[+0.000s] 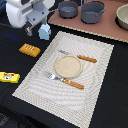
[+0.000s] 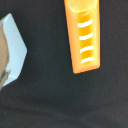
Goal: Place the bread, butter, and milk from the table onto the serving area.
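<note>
The white arm covers part of the pale-blue gabled milk carton (image 1: pixel 45 32); the wrist view's edge crops that carton and the golden-orange scored loaf (image 2: pixel 83 37), and the gripper's fingertips are indistinct

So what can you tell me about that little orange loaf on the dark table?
The bread is a small golden-orange oblong loaf with rounded corners and pale score lines across its top, clearest in the wrist view. It looks smooth and slightly glossy. It lies flat on the black table, off the striped placemat, apart from the pale-blue milk carton and the butter. Nothing touches it but the table.
</note>
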Tool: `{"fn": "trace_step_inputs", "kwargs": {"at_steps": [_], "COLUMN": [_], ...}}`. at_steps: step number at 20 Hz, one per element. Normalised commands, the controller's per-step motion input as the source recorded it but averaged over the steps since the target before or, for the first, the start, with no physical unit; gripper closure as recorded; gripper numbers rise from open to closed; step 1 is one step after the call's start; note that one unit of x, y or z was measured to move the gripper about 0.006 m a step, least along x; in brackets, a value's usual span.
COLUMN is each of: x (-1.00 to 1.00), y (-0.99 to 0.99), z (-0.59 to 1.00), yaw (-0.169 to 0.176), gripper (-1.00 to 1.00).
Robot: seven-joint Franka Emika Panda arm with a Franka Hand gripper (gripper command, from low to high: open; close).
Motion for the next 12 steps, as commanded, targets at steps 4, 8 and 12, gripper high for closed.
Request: {"fn": "trace_step_inputs", "kwargs": {"at_steps": [4, 8, 12], "x": [-0.33, -0.21, -0.11], "y": [-0.2, -0.05, 0.0], "z": [-0.46, -0.36, -0.35], "yaw": [0.059, 0.101, 0.072], "gripper": [-1.0, -1.0, -1.0]}}
